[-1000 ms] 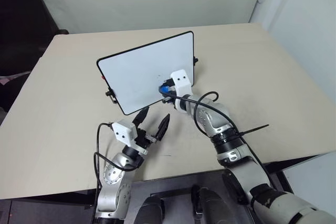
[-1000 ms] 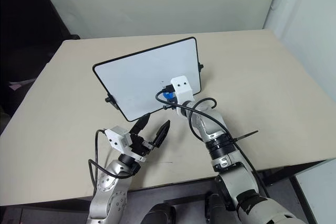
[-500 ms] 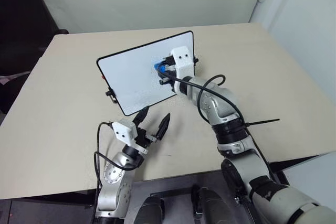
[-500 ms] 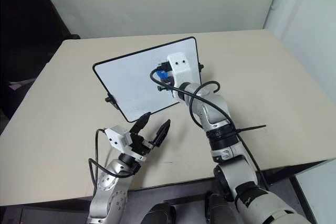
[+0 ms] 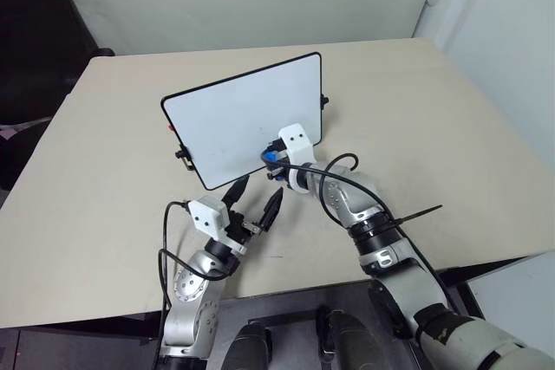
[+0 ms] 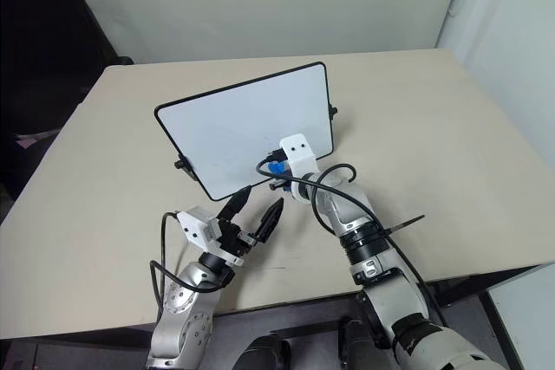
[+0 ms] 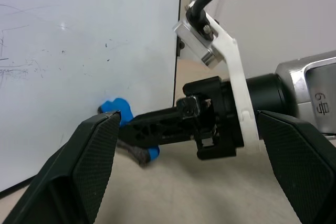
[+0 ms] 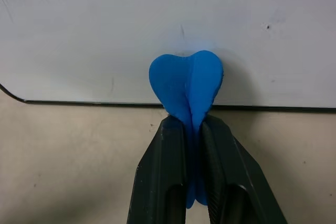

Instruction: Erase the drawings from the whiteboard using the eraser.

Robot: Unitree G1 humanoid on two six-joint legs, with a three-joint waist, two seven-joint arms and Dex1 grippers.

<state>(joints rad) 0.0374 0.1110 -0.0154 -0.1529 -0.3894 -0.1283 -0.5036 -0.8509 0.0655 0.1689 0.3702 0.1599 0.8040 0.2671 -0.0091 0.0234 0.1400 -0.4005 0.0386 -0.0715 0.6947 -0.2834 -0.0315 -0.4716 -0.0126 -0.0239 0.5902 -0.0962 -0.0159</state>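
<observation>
Wiping near done: right gripper (image 8: 191, 129) pinches the eraser (image 8: 187, 85) against the whiteboard (image 5: 234, 119) low edge; no blue drawings visible, faint smudges left. Left gripper (image 5: 254, 199) spread, empty.

Right gripper (image 8: 193, 129) pinched tight on blue eraser (image 8: 186, 82), folded between black fingers (image 8: 165, 177). Eraser tip touches whiteboard (image 8: 105, 30) near its black bottom edge. Beige desk (image 8: 63, 166) below. Faint smudges on board.
</observation>
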